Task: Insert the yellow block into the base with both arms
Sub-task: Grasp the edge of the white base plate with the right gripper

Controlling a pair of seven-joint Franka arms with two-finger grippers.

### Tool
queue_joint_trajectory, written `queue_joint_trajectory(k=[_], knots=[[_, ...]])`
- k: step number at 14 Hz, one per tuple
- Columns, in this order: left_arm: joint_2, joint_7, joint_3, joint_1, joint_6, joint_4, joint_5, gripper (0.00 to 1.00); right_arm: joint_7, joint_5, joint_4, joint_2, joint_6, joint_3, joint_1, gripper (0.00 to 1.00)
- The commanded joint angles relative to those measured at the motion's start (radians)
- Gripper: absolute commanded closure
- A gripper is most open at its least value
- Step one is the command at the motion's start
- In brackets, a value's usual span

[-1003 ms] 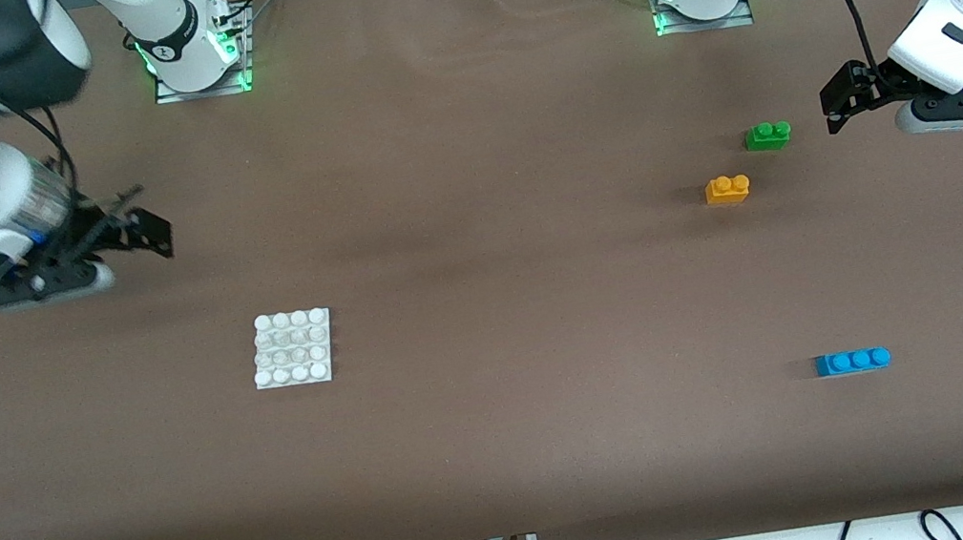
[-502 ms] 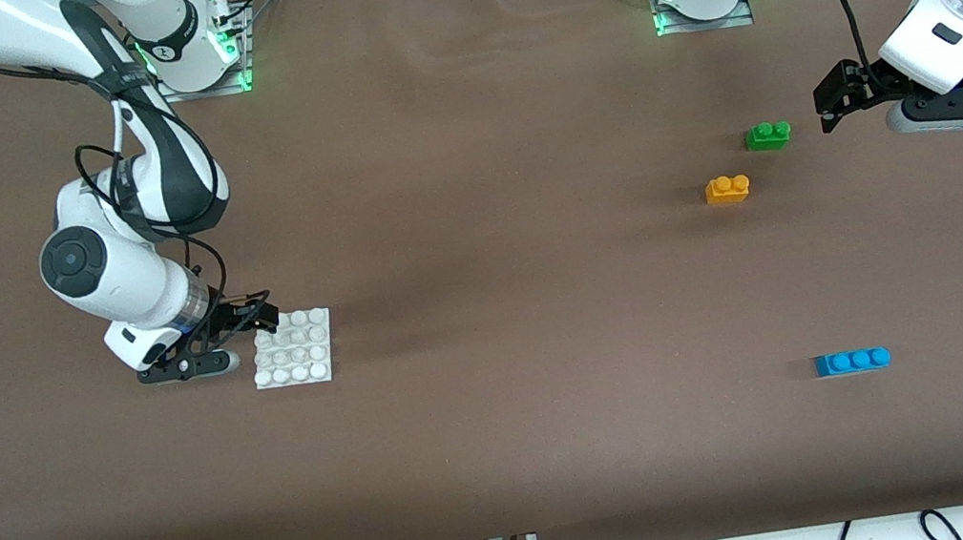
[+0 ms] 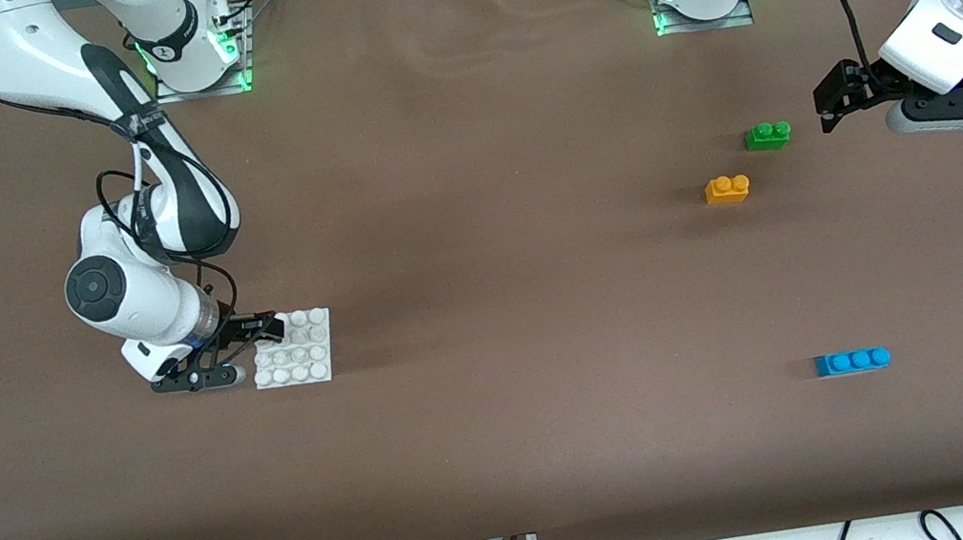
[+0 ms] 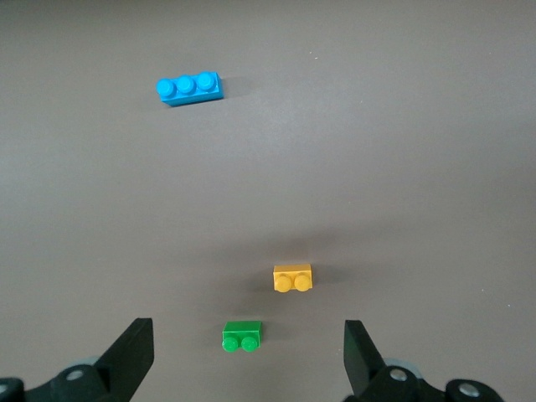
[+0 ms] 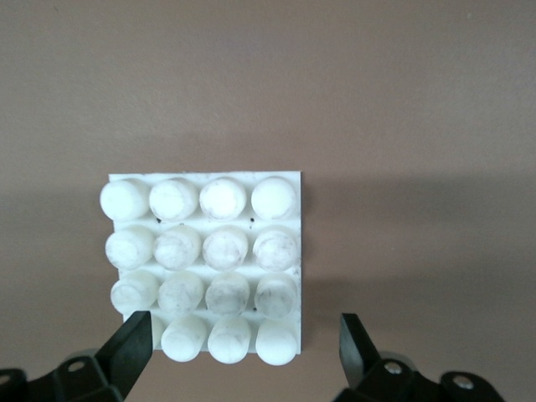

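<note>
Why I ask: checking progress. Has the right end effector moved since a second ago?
Yes. The right end effector came down from open table to the base's edge.

Brown table carries four loose pieces: the base sits toward the right arm's end, while the yellow block, a green brick just beside it, and a blue brick nearer the camera sit toward the left arm's end.
</note>
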Motion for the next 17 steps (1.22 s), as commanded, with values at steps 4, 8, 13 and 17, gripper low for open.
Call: queue_joint_trajectory(k=[4,8,13,17], knots=[[-0.005,-0.003,-0.005,-0.004,-0.019,0.006,0.019,0.00,0.008,0.014,-0.039,0.039,0.104,0.016,-0.018,0.02],[-0.005,0.001,-0.002,-0.002,-0.018,0.007,0.019,0.00,0.008,0.038,-0.035,0.063,0.126,0.016,-0.018,0.06],[-0.003,0.009,-0.001,0.002,-0.019,0.007,0.019,0.00,0.007,0.071,-0.030,0.088,0.144,0.016,-0.018,0.24],[-0.003,0.011,-0.001,0.002,-0.019,0.012,0.020,0.00,0.008,0.072,-0.030,0.103,0.166,0.019,-0.018,0.28]])
